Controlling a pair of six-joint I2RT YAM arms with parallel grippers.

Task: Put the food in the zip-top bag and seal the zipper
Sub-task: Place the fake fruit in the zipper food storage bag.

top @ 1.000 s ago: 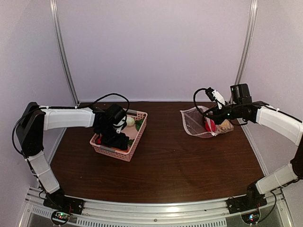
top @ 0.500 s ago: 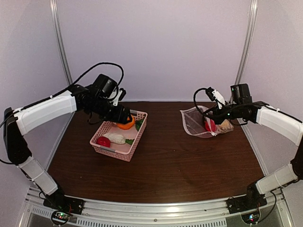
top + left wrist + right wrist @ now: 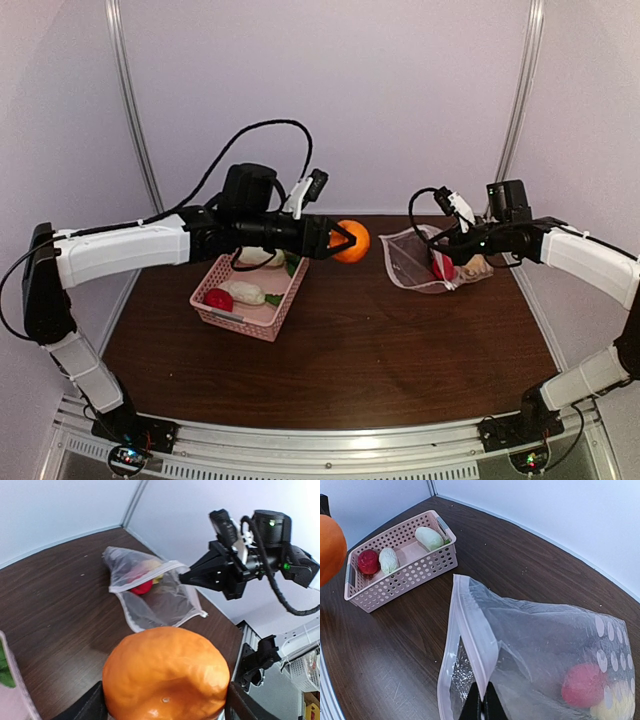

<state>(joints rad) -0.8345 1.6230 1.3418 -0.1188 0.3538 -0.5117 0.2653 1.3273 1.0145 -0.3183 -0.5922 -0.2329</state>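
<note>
My left gripper (image 3: 345, 240) is shut on the orange toy fruit (image 3: 352, 241) and holds it in the air between the basket and the bag; the fruit covers the lower middle of the left wrist view (image 3: 167, 675). The clear zip-top bag (image 3: 412, 262) lies at the back right with its mouth open toward the left. My right gripper (image 3: 441, 245) is shut on the upper mouth edge with the zipper strip (image 3: 470, 625) and holds it up. A red fruit (image 3: 582, 685) and a yellow one (image 3: 615, 707) lie inside the bag. The dark purple piece is not in view.
The pink lattice basket (image 3: 240, 322) stands at the left under my left arm. It holds a red fruit (image 3: 218, 299) and two white radishes (image 3: 245, 292) (image 3: 258, 258). The frame posts and white walls close in the back and sides.
My left gripper has lifted the orange fruit out of the basket and carried it up and to the right toward the bag's mouth. The right arm and bag have not moved.
</note>
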